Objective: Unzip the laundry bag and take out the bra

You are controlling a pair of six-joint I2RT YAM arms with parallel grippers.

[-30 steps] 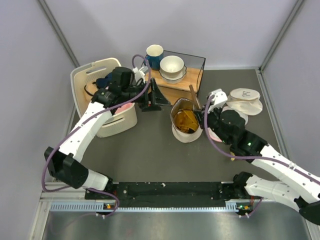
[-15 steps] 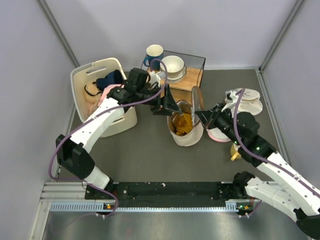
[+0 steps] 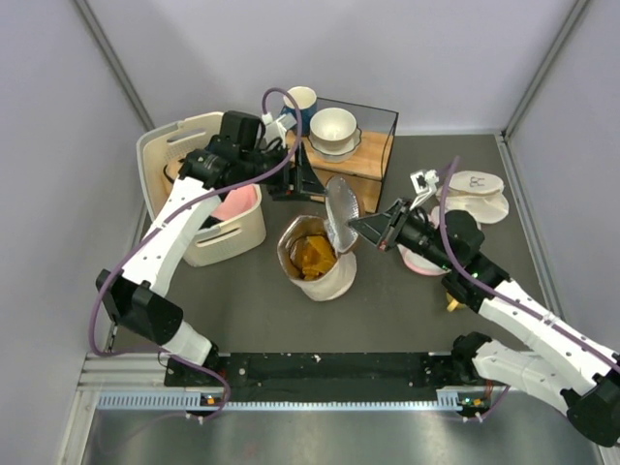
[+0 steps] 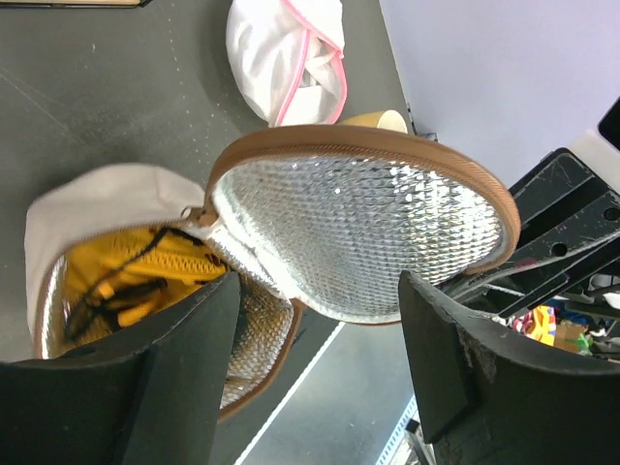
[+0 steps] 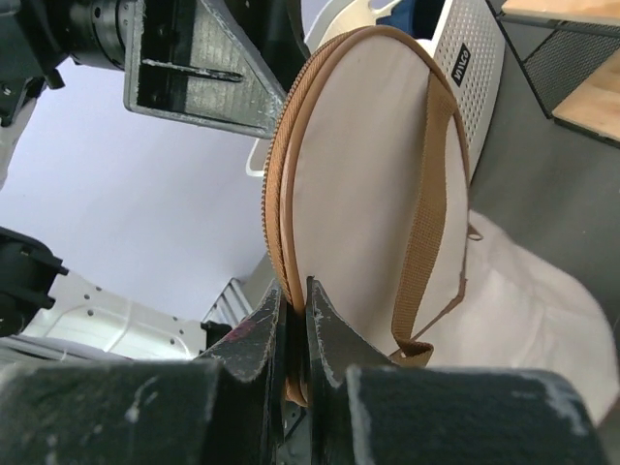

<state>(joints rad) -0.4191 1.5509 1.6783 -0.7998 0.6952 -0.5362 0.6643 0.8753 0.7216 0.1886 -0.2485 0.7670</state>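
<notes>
The cream laundry bag stands unzipped mid-table, and a yellow bra lies inside it. Its round lid stands up with the silver lining showing. My right gripper is shut on the lid's brown rim. In the right wrist view my right gripper pinches that rim, with the lid's cream outside and brown strap above. My left gripper is open and empty, above and behind the bag. In the left wrist view my left gripper frames the lining and the bra.
A cream plastic basket with clothes stands at back left. A wire crate holds a white bowl, with a blue mug beside it. A white mesh pouch with a pink rim lies by my right arm.
The bag has moved left and nearer with my right gripper on its lid. The lid now stands wider open. My left gripper has barely moved.
</notes>
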